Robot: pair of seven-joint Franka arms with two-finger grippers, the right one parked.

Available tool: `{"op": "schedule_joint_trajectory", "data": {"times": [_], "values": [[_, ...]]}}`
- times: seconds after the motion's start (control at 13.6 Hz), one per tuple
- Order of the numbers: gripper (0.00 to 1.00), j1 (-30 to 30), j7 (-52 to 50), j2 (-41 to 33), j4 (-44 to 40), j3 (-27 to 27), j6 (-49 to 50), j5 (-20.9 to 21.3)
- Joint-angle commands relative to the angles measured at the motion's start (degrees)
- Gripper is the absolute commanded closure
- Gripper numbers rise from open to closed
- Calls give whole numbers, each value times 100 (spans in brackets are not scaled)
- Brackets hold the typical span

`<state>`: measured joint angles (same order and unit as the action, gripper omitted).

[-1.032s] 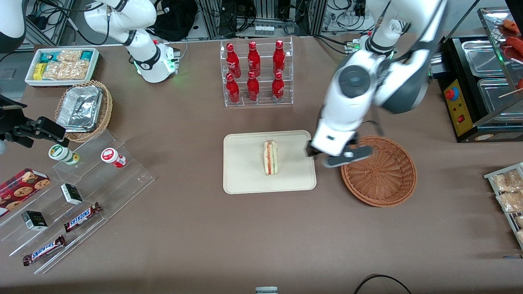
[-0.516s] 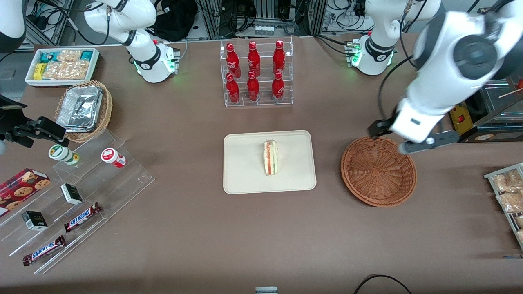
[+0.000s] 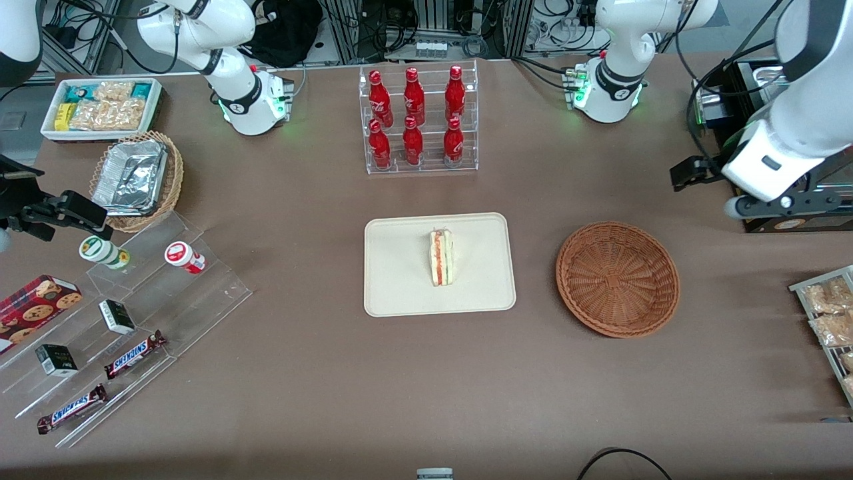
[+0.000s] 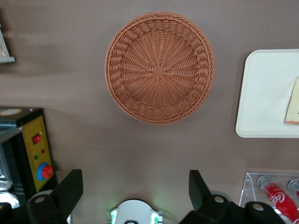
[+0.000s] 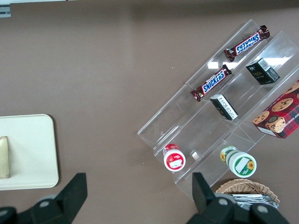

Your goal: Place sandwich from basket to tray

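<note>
The sandwich [image 3: 441, 258] lies on the cream tray [image 3: 400, 280] at the table's middle, its red and green filling edge up. The reddish-brown wicker basket [image 3: 618, 278] stands empty beside the tray, toward the working arm's end. My left gripper [image 3: 710, 190] is open and empty, raised above the table, farther from the front camera than the basket and toward the working arm's end. In the left wrist view the gripper [image 4: 134, 186] has its fingers wide apart, with the empty basket [image 4: 160, 67], the tray [image 4: 261, 93] and the sandwich's corner [image 4: 293, 102] in sight.
A clear rack of red bottles [image 3: 418, 120] stands farther back than the tray. A black machine with a yellow panel [image 3: 750, 180] is close by the gripper. A clear stepped stand with snacks [image 3: 126, 313], a tan basket of foil trays [image 3: 136, 177] and a white bin [image 3: 100, 107] lie toward the parked arm's end.
My left gripper has swung away from beside the tray, passed over the basket and risen toward the working arm's end. The sandwich, tray and basket have not moved.
</note>
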<state>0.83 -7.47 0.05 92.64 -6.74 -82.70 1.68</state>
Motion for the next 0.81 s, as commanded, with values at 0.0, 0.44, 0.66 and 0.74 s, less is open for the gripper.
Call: {"op": "schedule_joint_trajectory", "data": {"times": [0.0, 0.44, 0.66, 0.74], "values": [[0, -161, 491, -207, 26, -29, 96, -106], [0, -496, 404, -208, -166, -91, 26, -97], [0, -514, 369, -41, -553, -82, 35, -115], [0, -514, 378, -40, -571, -82, 35, -97]]}}
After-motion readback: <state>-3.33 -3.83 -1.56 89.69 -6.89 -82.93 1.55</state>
